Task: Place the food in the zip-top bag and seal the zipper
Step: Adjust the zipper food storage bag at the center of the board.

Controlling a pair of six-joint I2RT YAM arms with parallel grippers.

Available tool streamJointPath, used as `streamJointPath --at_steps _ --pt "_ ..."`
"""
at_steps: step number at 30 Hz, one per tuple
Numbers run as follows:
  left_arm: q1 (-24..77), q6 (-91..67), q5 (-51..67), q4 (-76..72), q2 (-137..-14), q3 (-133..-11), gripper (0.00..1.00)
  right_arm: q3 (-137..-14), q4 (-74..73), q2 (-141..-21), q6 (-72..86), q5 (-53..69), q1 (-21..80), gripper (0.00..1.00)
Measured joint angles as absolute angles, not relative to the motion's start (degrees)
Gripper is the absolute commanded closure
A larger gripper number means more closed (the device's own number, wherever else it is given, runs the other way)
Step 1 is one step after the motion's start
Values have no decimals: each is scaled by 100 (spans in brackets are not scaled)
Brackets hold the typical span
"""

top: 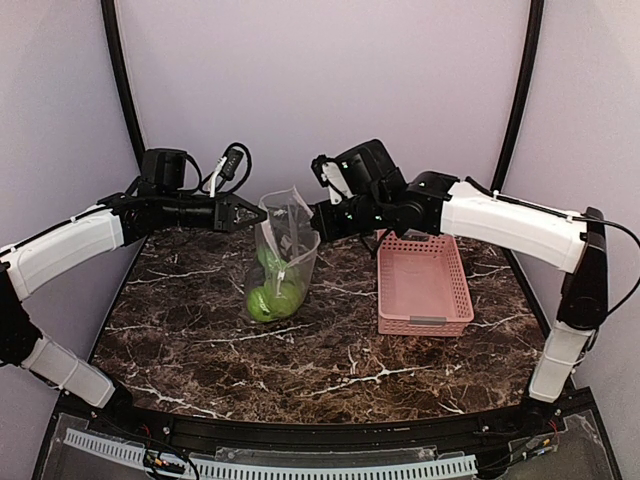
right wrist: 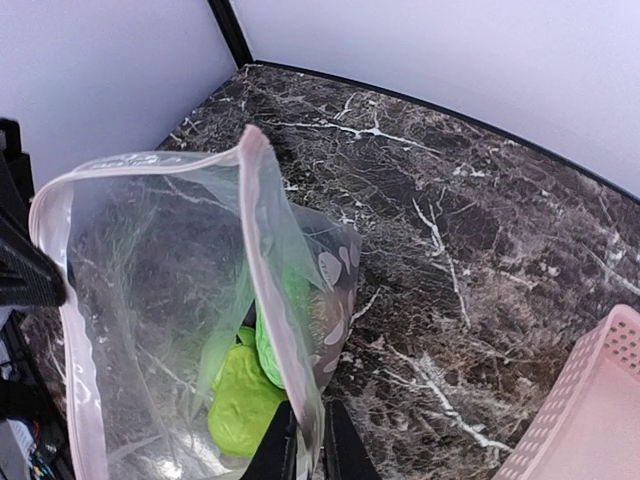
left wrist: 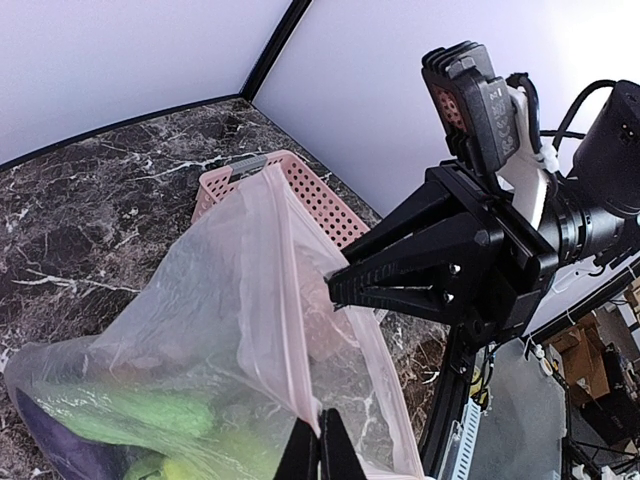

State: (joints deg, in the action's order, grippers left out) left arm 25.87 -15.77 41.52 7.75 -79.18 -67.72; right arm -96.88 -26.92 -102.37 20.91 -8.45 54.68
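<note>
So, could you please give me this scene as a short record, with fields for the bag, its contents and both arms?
zip-top bag: upright, held up between both arms, bottom down at the table
zipper: pink strip, mouth open, not sealed
food: green pieces and a dark purple one, inside at the bag's bottom
left end effector: shut on the mouth's left edge
right end effector: shut on the opposite edge
pink basket: on the table, right of the bag, apart from it

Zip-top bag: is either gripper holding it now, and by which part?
Both. The left gripper and the right gripper each pinch the zip-top bag by its zipper strip, at opposite sides of the open mouth.
</note>
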Motion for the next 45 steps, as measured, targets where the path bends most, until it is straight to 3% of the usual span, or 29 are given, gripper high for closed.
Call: streamJointPath --at_steps 10,21,22,24,25,26,29,32,36,45 --pt "2591 -1317 4077 930 -8075 -6858 99 -9832 -2720 -10243 2189 -716 5535 100" --pt "3273 -650 3841 2102 -8646 -8538 98 -10143 -2875 -9828 2974 -1804 6302 100" --pt "3345 -596 3830 2185 -8696 -8637 96 -10101 -2829 -9767 3085 -1911 6353 100" --pt "3500 -484 3795 2368 -8796 -8792 79 -9904 -2714 -9590 3323 -2123 6405 100" --pt "3540 -440 3750 2438 -8827 -8803 66 -9784 -2661 -9511 3430 -2224 6405 100" --pt "3553 -375 3688 2502 -8844 -8803 60 -9690 -2630 -9456 3509 -2305 6403 100" --pt "3555 -276 3385 2665 -8829 -8733 27 -9400 -2517 -9371 3795 -2596 6403 100" --pt "3562 -301 3017 2606 -8501 -8274 6 -9238 -2473 -9373 3997 -2849 6396 100" --pt "3590 -460 2733 2477 -7618 -7376 1 -9218 -2403 -9373 4128 -3011 6370 100" --pt "3859 -1201 2825 1804 -6010 -5924 3 -9218 -2316 -9408 4213 -3094 6351 100"
